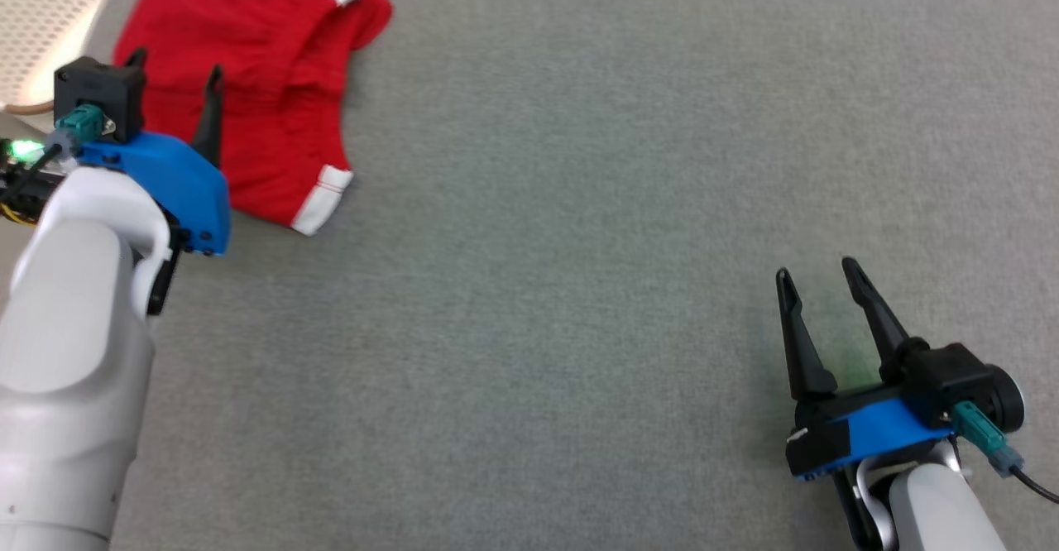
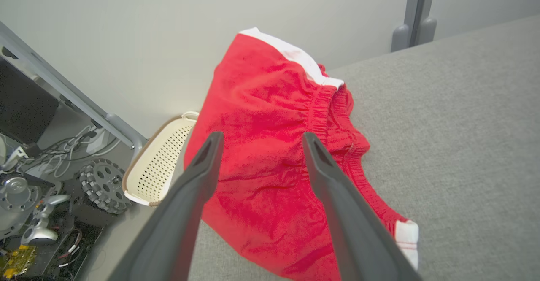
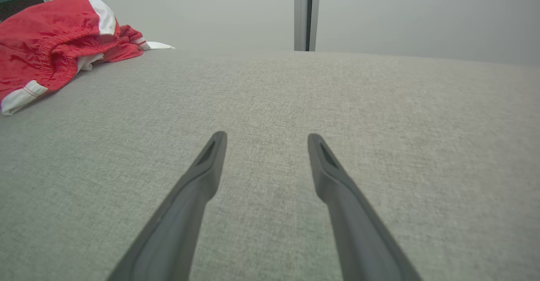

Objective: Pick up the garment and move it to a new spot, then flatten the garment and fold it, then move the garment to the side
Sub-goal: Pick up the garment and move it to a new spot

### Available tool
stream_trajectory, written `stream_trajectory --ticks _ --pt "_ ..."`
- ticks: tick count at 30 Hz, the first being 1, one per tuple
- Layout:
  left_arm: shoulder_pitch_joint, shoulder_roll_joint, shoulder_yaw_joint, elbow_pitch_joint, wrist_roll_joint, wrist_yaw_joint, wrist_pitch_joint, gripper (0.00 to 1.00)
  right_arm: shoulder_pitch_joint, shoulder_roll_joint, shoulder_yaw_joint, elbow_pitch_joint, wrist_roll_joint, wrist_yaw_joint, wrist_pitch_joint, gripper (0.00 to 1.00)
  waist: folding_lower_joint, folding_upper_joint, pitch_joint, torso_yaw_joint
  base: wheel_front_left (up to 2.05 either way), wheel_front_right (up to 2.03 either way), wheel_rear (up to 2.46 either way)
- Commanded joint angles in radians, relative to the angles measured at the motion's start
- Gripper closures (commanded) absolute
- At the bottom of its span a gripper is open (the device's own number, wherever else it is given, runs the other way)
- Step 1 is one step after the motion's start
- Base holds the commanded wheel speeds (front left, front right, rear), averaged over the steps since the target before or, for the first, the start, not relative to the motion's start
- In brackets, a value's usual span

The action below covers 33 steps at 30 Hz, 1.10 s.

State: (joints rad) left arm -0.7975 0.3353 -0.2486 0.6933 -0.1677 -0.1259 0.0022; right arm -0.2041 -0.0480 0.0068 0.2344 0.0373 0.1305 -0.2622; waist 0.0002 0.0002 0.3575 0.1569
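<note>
One cream basket [image 2: 158, 167] sits beyond the left edge of the grey table [image 1: 538, 286]; one red garment [image 1: 273, 79] lies bunched at that edge, the left gripper [image 1: 176, 67] spread wide, pointing at it. Open surface stretches right to the right gripper [image 1: 817, 270], wide, empty

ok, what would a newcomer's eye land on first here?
The red garment with white trim, crumpled at the far left of the grey surface, stands out first. The left claw is poised open over it, while the right claw sits open at the lower right, well apart from it.
</note>
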Motion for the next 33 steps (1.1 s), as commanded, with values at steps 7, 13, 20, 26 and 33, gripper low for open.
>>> stream_trajectory --ticks 7,13,20,26,33 --pt "-0.107 0.068 -0.079 0.122 -0.059 -0.004 0.047 0.0 -0.041 -0.004 -0.015 -0.035 -0.024 0.0 -0.004 0.0 -0.0002 -0.0002 0.089 -0.071 0.0 0.0 0.0" --pt "-0.163 0.099 -0.109 0.204 -0.057 -0.004 0.025 0.0 -0.048 -0.004 -0.014 -0.05 -0.017 0.0 -0.004 0.0 -0.0002 -0.0002 0.129 -0.096 0.0 0.0 0.0" --pt "-0.193 0.092 -0.119 0.301 -0.063 0.009 0.022 1.0 -0.061 -0.004 0.0 -0.044 0.0 0.0 -0.004 0.0 -0.0002 -0.0002 0.131 -0.105 0.0 0.0 0.0" --pt "-0.218 0.097 -0.132 0.332 -0.063 0.006 -0.038 1.0 -0.062 -0.004 0.005 -0.038 0.006 0.0 -0.004 0.0 -0.0002 -0.0002 0.118 -0.106 0.0 0.0 0.0" --pt "-0.257 0.112 -0.159 0.335 -0.047 0.002 -0.092 1.0 -0.049 -0.004 0.004 -0.028 0.024 0.0 -0.004 0.0 -0.0002 -0.0002 0.073 -0.105 0.0 0.0 0.0"
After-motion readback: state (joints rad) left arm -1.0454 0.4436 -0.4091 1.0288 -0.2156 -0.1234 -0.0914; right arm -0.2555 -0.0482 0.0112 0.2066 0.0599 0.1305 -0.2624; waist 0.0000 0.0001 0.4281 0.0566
